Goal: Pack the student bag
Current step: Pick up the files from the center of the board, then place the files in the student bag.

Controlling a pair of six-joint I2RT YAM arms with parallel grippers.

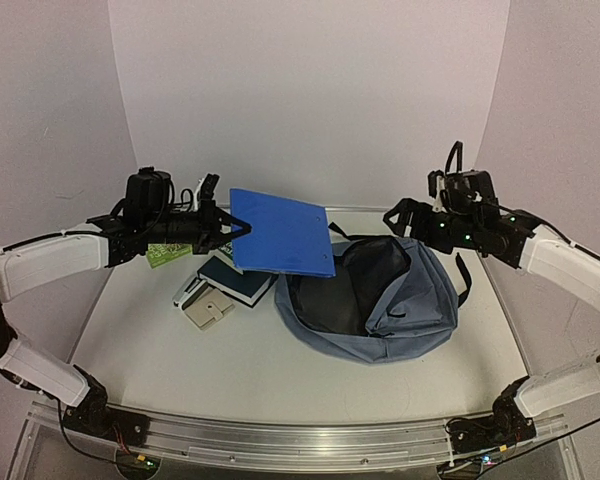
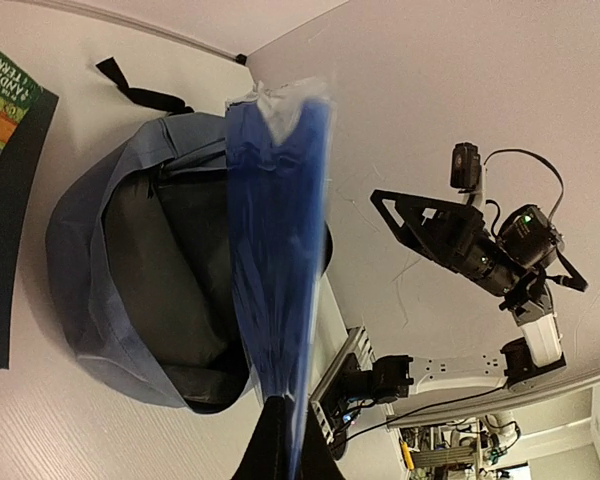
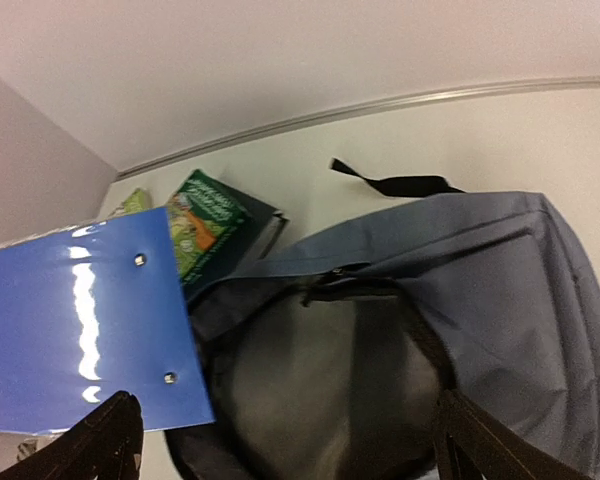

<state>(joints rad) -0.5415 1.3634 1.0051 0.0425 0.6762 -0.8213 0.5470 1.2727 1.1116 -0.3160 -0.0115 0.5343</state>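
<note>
student bag (image 1: 400,300) lies open beneath right gripper (image 1: 396,216), jaws apart; left gripper (image 1: 242,228) clamps blue folder (image 1: 280,232) over its left edge.

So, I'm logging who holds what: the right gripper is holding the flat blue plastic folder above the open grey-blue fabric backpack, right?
Not quite: the left gripper holds the flat blue plastic folder above the open grey-blue fabric backpack; the top external view shows it. The right gripper is open, empty.
</note>
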